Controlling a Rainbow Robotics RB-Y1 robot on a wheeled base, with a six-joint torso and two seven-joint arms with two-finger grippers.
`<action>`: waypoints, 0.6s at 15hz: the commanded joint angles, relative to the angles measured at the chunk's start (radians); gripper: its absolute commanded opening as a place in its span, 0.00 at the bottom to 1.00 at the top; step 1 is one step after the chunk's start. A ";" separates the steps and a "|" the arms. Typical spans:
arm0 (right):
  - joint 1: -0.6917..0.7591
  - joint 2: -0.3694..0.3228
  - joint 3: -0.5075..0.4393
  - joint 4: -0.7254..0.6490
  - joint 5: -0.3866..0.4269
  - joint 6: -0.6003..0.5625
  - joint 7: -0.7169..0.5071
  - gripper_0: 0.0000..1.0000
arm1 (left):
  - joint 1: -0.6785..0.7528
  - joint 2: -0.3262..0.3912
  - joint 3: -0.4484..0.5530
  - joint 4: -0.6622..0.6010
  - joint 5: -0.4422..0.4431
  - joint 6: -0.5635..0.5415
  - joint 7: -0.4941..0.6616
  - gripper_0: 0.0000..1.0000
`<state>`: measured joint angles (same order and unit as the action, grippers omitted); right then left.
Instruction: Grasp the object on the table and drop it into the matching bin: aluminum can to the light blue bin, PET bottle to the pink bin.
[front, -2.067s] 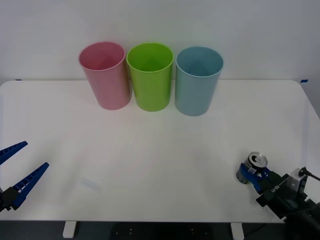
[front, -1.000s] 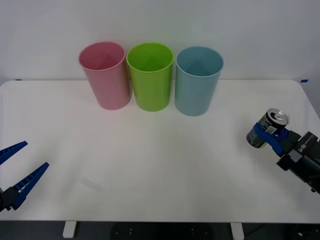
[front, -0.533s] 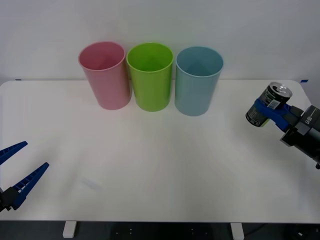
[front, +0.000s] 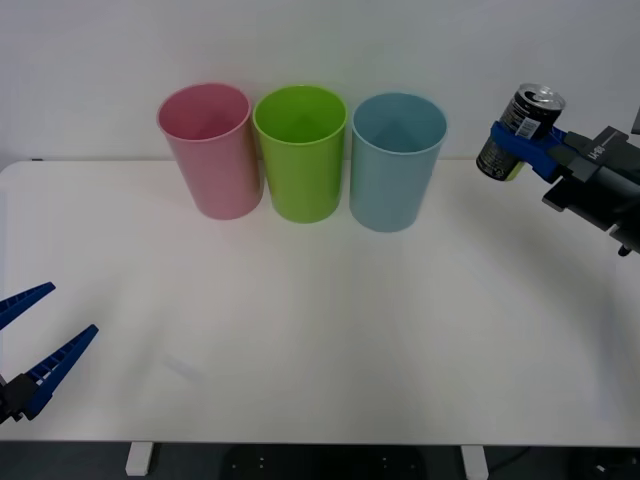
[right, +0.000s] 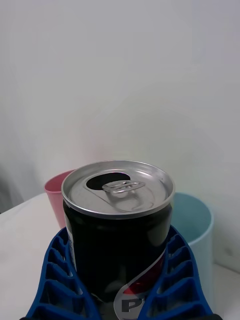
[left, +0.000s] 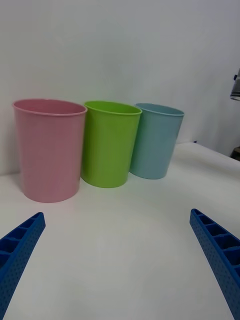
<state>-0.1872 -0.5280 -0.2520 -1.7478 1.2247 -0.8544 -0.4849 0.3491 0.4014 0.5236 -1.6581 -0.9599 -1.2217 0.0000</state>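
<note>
Two claws show: the left claw (front: 32, 345) hangs spread wide at the worktop's (front: 320, 330) near-left edge. Pink bin (front: 209, 150), lime green bin (front: 300, 152), light blue bin (front: 395, 160) stand in a row. Right claw (front: 522, 148) grips the aluminum can (front: 518, 132) aloft, right of the blue bin.

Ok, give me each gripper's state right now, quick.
Left gripper: open, holding nothing, well above the table's near left edge.
Right gripper: shut on the aluminum can, raised right of the light blue bin.
</note>
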 joint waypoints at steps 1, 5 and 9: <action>-0.107 0.002 0.042 0.085 0.050 0.000 0.002 0.00 | 0.000 0.000 0.000 0.000 0.000 0.000 0.000 1.00; -0.267 0.076 0.054 0.212 0.170 -0.002 0.009 0.00 | 0.000 0.000 0.000 0.000 0.000 0.000 0.000 1.00; -0.408 0.166 0.033 0.360 0.288 0.005 0.019 0.00 | 0.000 0.000 0.000 0.000 0.000 0.000 0.000 1.00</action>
<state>-0.5745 -0.3761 -0.2136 -1.4115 1.4912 -0.8522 -0.4688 0.3491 0.4014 0.5236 -1.6581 -0.9599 -1.2217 0.0000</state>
